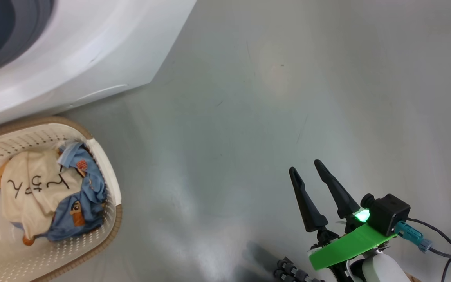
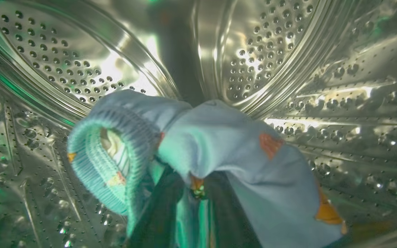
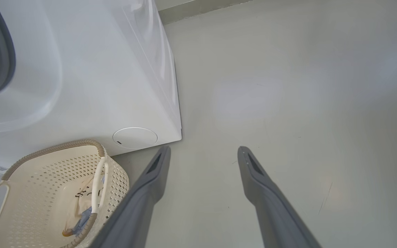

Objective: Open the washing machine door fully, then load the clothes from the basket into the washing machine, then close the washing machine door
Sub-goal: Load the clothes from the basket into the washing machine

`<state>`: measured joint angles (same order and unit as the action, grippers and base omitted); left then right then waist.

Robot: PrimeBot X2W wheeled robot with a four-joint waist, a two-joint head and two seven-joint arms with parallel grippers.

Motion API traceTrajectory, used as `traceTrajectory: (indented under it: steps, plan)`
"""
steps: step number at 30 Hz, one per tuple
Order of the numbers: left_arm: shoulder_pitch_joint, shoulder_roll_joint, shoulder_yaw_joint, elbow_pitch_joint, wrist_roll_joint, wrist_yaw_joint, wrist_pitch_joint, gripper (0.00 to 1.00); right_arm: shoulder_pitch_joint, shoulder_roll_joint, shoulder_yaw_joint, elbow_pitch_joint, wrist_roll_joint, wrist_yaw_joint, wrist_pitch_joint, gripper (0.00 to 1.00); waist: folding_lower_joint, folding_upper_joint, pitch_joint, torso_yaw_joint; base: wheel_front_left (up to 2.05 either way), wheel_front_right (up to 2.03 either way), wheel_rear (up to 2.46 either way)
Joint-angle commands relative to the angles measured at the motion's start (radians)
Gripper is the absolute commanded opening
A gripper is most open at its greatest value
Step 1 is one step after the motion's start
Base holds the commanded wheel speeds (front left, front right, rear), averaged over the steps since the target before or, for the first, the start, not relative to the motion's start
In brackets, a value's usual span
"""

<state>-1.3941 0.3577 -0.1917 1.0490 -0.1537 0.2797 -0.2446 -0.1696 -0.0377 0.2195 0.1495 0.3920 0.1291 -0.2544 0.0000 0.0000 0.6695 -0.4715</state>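
Largely buried under the light blue garment [image 2: 219,148] inside the drum [image 2: 339,86], the left fingers [image 2: 160,220] are closed on the cloth; right fingers [image 3: 143,199] stand apart above bare floor [image 3: 288,86] near the basket [image 3: 50,146].

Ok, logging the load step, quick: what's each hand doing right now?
Left hand: closed on the light blue garment, inside the drum.
Right hand: open, holding nothing.

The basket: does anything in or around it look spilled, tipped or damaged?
Nothing stands out. The basket stands upright beside the washing machine, and the clothes in it lie wholly inside its rim.
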Motion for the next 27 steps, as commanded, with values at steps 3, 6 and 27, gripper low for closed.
traceTrajectory:
  steps: [3, 6, 27]
  plan:
    - [-0.019, 0.018, -0.007, 0.028, 0.009, 0.023, 0.011, 1.0, 0.001, -0.013, 0.023, -0.01, 0.012, 0.002, -0.007, 1.0, 0.0, 0.0, -0.017, 0.013, 0.0, 0.0, 0.0]
    - [-0.017, -0.003, -0.007, 0.072, -0.001, 0.038, 0.033, 1.0, 0.003, -0.013, 0.017, -0.007, 0.006, 0.002, -0.007, 1.0, 0.0, 0.0, -0.037, 0.028, 0.0, 0.0, 0.0]
    - [0.236, -0.193, 0.066, 0.015, -0.14, -0.026, -0.017, 1.0, 0.007, -0.013, -0.034, 0.008, -0.06, 0.002, -0.007, 1.0, 0.0, 0.0, -0.226, 0.217, 0.0, 0.0, 0.0]
